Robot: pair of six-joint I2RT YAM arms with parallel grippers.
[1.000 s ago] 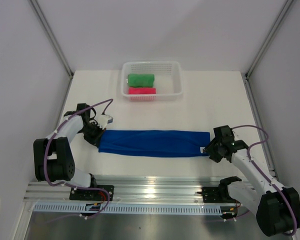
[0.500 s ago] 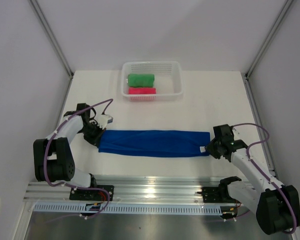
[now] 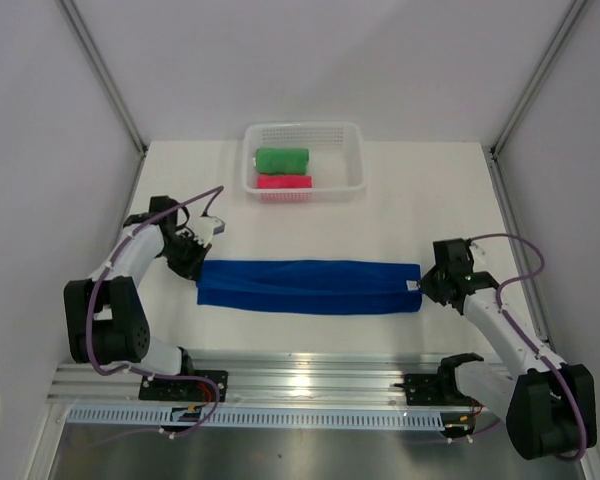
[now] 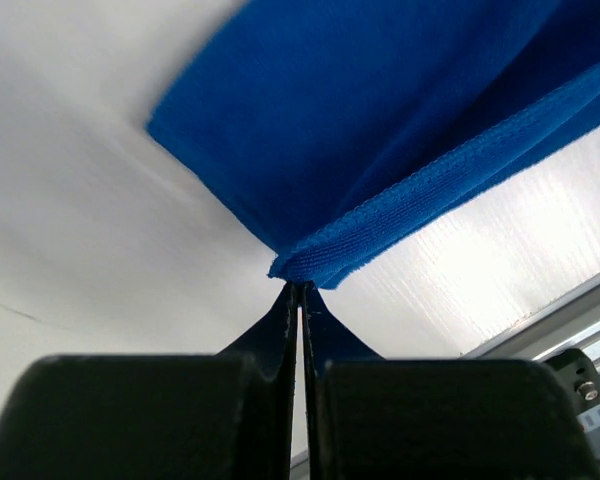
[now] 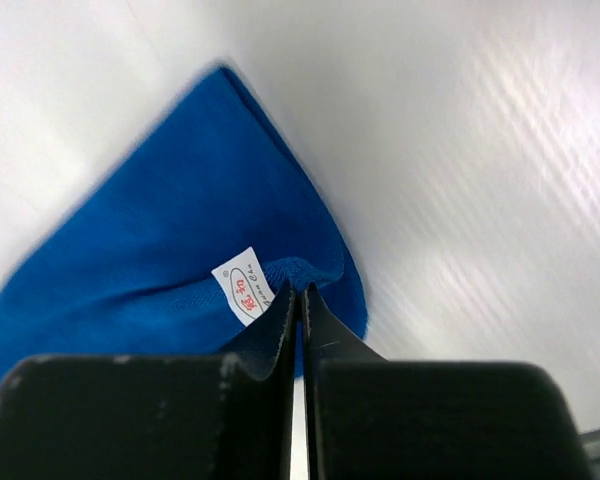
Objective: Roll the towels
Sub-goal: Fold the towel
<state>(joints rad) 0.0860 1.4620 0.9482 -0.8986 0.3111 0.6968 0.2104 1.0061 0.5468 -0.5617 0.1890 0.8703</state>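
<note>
1. Top view: the blue towel [image 3: 310,287] lay in a long strip across the worktop [image 3: 380,225], nearer its front edge. The left gripper [image 3: 198,262] pinched its left end and the right gripper [image 3: 423,287] its right end. The green towel [image 3: 281,159] and pink towel [image 3: 284,182] sat rolled in the basket [image 3: 355,165] at the far edge.
2. Left wrist: the jaws were together, clamped on the blue towel's hemmed corner.
3. Right wrist: the jaws were together on the towel's edge, just beside the white tag [image 5: 242,285].

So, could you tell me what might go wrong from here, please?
The left jaws pinch only the hem tip of the royal blue cloth towel, so it may slip out. The right jaws grip the corner beside the small white tag; a pull could free it.
</note>
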